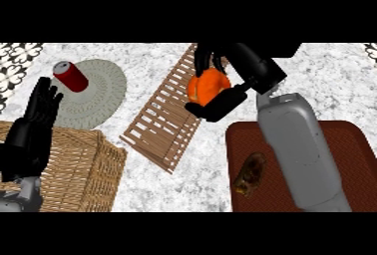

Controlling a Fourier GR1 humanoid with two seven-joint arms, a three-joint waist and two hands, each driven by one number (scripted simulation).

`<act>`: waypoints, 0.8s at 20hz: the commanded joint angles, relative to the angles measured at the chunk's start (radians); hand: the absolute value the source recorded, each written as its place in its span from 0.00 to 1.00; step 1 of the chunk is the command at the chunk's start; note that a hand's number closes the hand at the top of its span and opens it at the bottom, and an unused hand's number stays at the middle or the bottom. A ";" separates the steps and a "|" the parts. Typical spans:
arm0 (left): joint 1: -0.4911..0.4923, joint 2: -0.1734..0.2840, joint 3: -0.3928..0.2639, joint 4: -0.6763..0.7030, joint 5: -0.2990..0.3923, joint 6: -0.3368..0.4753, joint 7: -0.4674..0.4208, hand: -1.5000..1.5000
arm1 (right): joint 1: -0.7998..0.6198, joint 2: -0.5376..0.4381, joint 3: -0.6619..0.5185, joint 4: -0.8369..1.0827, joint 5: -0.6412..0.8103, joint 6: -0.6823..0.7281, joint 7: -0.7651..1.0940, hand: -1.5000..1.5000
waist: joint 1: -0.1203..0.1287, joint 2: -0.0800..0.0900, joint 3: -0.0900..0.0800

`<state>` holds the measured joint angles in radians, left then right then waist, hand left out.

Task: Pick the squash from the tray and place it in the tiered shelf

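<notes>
**Two hands, one squash held over the slatted shelf**

One dark red tray (346, 134) lies nearest, at the lower right of the counter (324, 74), with a single brown, lumpy item (250, 174) lying on its left part; what that item is cannot be told. One grey forearm (298, 149) crosses the tray from the lower edge. One wicker basket (81, 169) stands at the lower left. Over its left side is the left hand (33, 124), open, fingers straight and pointing up, holding nothing, resting near the view's left edge.

Farther out, between basket and tray, one wooden slatted shelf (162, 124) lies slanted across the marble counter. The right hand (228, 84) is above the shelf's far right part, its fingers and thumb curled round the one orange squash (208, 85), which is off the tray and clasped in that hand. Whether the squash touches the slats cannot be told.

Farthest on the left, one round grey plate (99, 99) lies just beyond the basket, and one red can (70, 75) stands on its far left part, tilted in this view.
</notes>
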<state>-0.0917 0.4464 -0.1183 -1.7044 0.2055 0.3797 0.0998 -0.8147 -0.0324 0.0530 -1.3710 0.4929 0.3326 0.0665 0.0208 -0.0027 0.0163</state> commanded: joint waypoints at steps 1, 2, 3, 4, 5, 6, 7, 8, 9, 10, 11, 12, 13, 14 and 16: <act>-0.038 -0.036 -0.011 0.030 0.033 -0.027 0.059 0.50 | -0.046 0.031 0.030 0.141 0.044 -0.116 -0.078 1.00 | -0.003 0.009 -0.016; 0.002 -0.085 -0.043 0.088 -0.005 -0.010 -0.042 0.50 | -0.075 0.031 0.022 0.174 0.060 -0.106 -0.087 1.00 | -0.005 0.010 -0.017; 0.027 -0.041 -0.011 0.035 0.030 -0.037 0.002 0.50 | -0.067 -0.002 0.033 0.140 0.070 -0.062 -0.088 1.00 | -0.007 0.006 -0.017; 0.010 -0.059 -0.035 0.050 0.009 -0.025 -0.004 0.50 | -0.081 0.031 0.013 0.241 0.056 -0.160 -0.102 1.00 | 0.001 0.010 -0.017; -0.011 -0.046 -0.012 0.053 0.035 -0.039 0.010 0.50 | -0.091 0.031 -0.004 0.244 -0.037 -0.185 -0.045 1.00 | 0.004 0.010 -0.017; 0.004 -0.068 -0.054 0.051 0.000 -0.020 -0.001 0.50 | -0.083 0.032 0.005 0.284 -0.046 -0.203 -0.060 1.00 | 0.005 0.011 -0.017; -0.015 -0.051 -0.016 0.070 0.039 -0.055 -0.019 0.50 | -0.144 0.032 -0.004 0.349 -0.089 -0.209 -0.058 1.00 | 0.015 0.014 -0.017; -0.011 -0.055 -0.036 0.025 0.013 -0.023 0.022 0.50 | -0.165 0.032 0.048 0.390 -0.082 -0.224 -0.048 0.00 | 0.016 0.011 -0.017; -0.032 -0.080 -0.031 0.112 0.017 -0.030 -0.019 0.50 | -0.172 0.032 0.024 0.381 -0.095 -0.161 -0.045 0.00 | -0.001 0.011 -0.017; -0.052 -0.094 -0.058 0.079 -0.013 0.009 0.008 0.50 | -0.155 0.032 0.030 0.436 -0.081 -0.178 -0.102 0.00 | 0.001 0.013 -0.017; 0.025 -0.055 -0.021 0.035 0.026 -0.040 -0.019 0.50 | -0.172 0.032 0.051 0.406 -0.101 -0.164 -0.049 0.00 | 0.003 0.006 -0.017; -0.030 -0.068 -0.030 0.099 0.000 -0.022 -0.011 0.50 | -0.206 0.032 0.042 0.442 -0.111 -0.162 -0.077 0.00 | -0.002 0.009 -0.017; 0.005 -0.074 -0.085 -0.019 -0.034 0.024 0.058 0.50 | -0.227 0.031 -0.001 0.492 -0.092 -0.133 -0.112 0.00 | 0.006 0.009 -0.016; 0.040 -0.049 -0.030 -0.020 0.024 -0.025 0.032 0.50 | -0.249 0.015 -0.027 0.501 -0.106 -0.128 -0.121 0.00 | 0.007 0.008 -0.016; -0.015 -0.033 0.005 0.083 0.043 -0.074 -0.007 0.50 | -0.264 0.032 0.018 0.528 -0.165 -0.148 -0.118 0.00 | 0.002 0.010 -0.017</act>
<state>-0.0995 0.4450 -0.1216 -1.7057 0.2141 0.3571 0.1116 -1.0243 -0.0031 0.0645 -0.9112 0.3822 0.1781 -0.0360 0.0295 0.0010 0.0146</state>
